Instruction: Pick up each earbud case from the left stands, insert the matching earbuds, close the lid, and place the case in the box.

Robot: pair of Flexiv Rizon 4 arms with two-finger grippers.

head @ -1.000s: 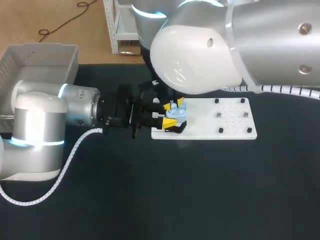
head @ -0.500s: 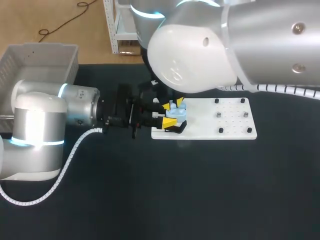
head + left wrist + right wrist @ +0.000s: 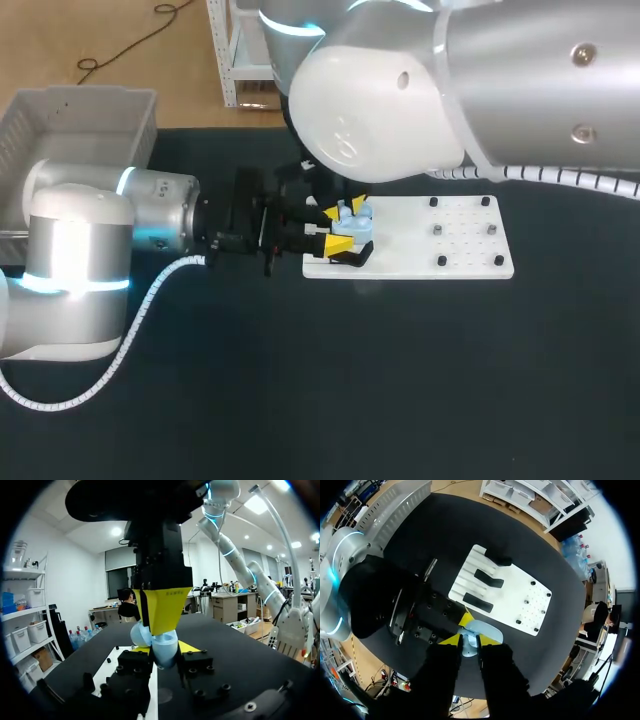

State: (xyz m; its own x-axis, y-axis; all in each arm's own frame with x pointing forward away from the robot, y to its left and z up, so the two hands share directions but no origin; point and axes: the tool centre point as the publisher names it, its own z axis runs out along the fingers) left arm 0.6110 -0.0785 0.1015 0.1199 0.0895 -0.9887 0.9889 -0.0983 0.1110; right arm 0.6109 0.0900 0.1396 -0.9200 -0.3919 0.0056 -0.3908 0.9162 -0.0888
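Note:
A light blue earbud case (image 3: 351, 222) is held just above the left end of the white stand board (image 3: 460, 255). My left gripper (image 3: 337, 230) comes in level from the left and is shut on the case (image 3: 164, 649), one yellow tip on each side. My right gripper (image 3: 470, 641) reaches down onto the case (image 3: 481, 628) from above, fingers close together around a small pale earbud (image 3: 469, 647) at the case's open top. In the left wrist view a yellow fingertip (image 3: 163, 607) of the right gripper stands right over the case. Its lid (image 3: 139, 634) is tilted back.
Three black stands (image 3: 488, 578) sit empty on the board's left half, and small pegs (image 3: 438, 231) dot its right half. A grey box (image 3: 75, 115) stands at the table's far left corner. My right arm's large elbow (image 3: 400, 90) hides the table's back middle.
My right arm's upper part has drifted slightly to the left. Both grippers and the case stay where they were.

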